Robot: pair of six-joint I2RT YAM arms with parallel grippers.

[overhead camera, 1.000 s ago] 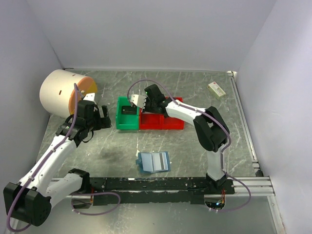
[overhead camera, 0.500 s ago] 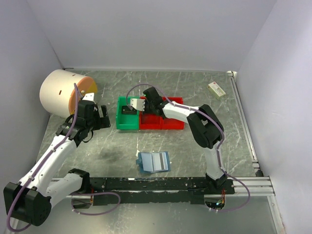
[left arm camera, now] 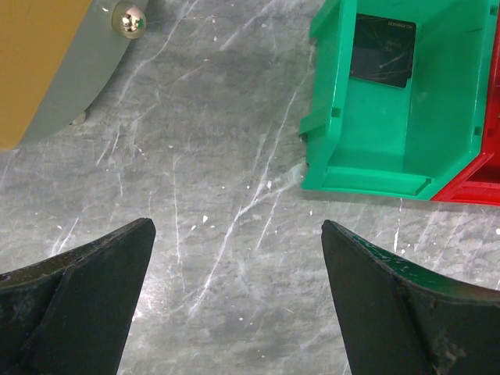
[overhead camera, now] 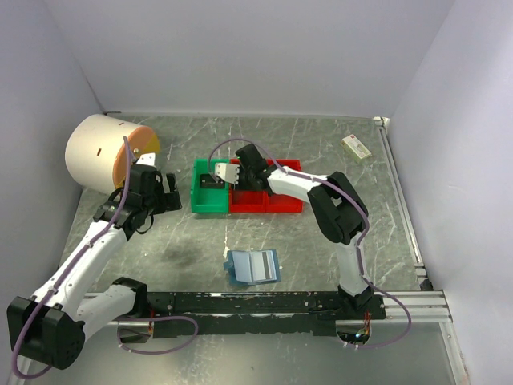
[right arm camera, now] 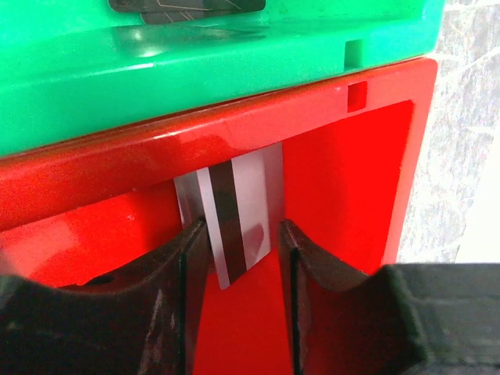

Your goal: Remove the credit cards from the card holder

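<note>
The blue card holder (overhead camera: 252,266) lies open on the table near the front, away from both grippers. My right gripper (right arm camera: 238,234) hangs inside the red bin (right arm camera: 351,195), its jaws apart. Between them a silver credit card (right arm camera: 234,211) with a dark stripe leans on the bin's wall, beside the left finger and with a gap to the right one. Another dark credit card (left arm camera: 381,51) lies in the green bin (left arm camera: 367,156). My left gripper (left arm camera: 238,234) is open over bare table, left of the green bin (overhead camera: 210,200).
A large cream and orange cylinder (overhead camera: 104,148) lies at the back left, close to my left arm. A small cream box (overhead camera: 356,147) sits at the back right. The red bin (overhead camera: 272,200) adjoins the green one. A black rail (overhead camera: 264,303) runs along the near edge.
My right gripper shifted slightly left and down into the red bin, and its jaws then parted, letting go of the striped card. The left arm has not moved.
</note>
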